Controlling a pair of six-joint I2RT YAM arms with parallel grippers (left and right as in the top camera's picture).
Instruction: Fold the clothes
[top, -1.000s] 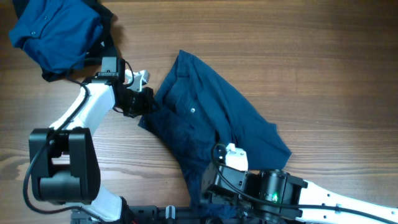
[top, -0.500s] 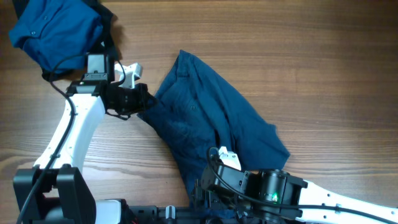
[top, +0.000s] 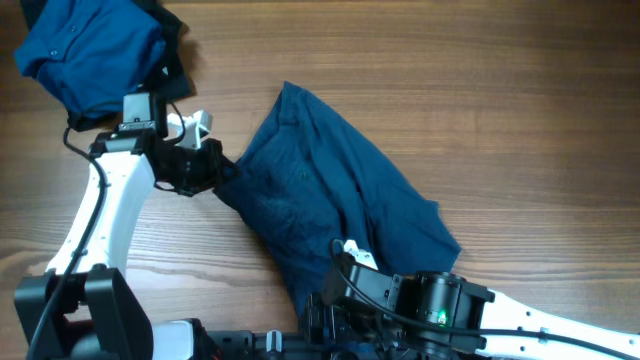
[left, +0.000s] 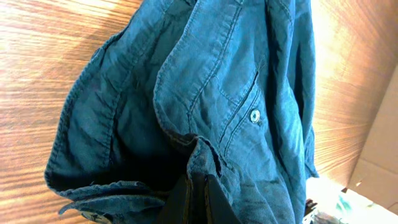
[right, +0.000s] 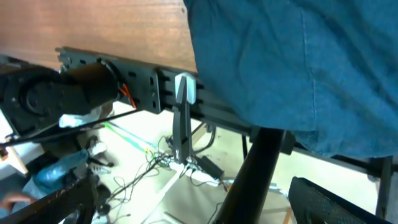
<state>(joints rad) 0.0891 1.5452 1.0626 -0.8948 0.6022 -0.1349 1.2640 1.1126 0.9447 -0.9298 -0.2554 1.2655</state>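
Note:
The clothes are at least three pieces. A large dark navy garment (top: 340, 190) lies crumpled across the middle of the wooden table, and its button and pocket seam (left: 254, 116) show in the left wrist view. A brighter blue shirt (top: 85, 50) is bunched on a black piece at the far left corner. My left gripper (top: 222, 172) is shut on a fold at the navy garment's left edge, its fingers (left: 211, 202) pressed together over the cloth. My right gripper (right: 199, 211) hangs at the table's front edge, open and empty, above the navy hem (right: 298, 74) that droops over the edge.
The right arm (top: 440, 300) lies along the front edge. Below the table edge are a black mounting rail (right: 124, 81), a black post (right: 255, 174) and loose cables (right: 168, 162) on the floor. The left arm's base (top: 85, 300) stands front left.
My left gripper has moved left, dragging the navy garment's edge with it so the cloth shifted leftward. The right arm has slid slightly left at the front edge.

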